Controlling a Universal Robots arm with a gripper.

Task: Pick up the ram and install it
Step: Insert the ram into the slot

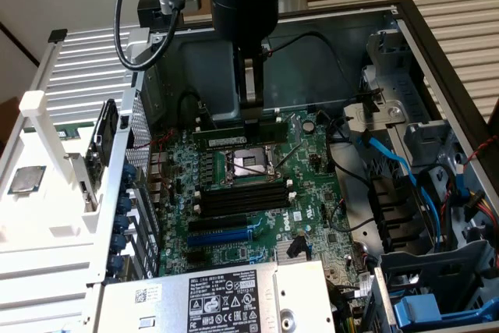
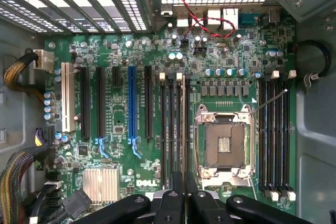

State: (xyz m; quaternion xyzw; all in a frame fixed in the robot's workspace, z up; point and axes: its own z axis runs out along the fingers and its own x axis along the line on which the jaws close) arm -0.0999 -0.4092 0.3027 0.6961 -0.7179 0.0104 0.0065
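Clamping the ram (image 1: 222, 136) in the gripper (image 1: 251, 121), jaws clenched on the stick's top edge around mid-length. Holding it level and edge-down, long side running parallel to the black memory slots (image 1: 242, 196). Hanging inside the open case (image 1: 437, 52), over the motherboard (image 1: 234, 253), raised above the black memory slots between the CPU socket (image 1: 248, 165) and the blue expansion slot. The stick's lower edge is hovering clear of the board. Showing white label and green board toward the exterior camera. Sitting well apart from the blue expansion slot (image 1: 222, 233). Looking straight down in the wrist view: fingers (image 2: 172, 203) pressed close together, gripper (image 2: 184, 198) sitting over the board edge beside the CPU socket (image 2: 224, 142), on the side nearer the blue expansion slot (image 2: 132, 103).
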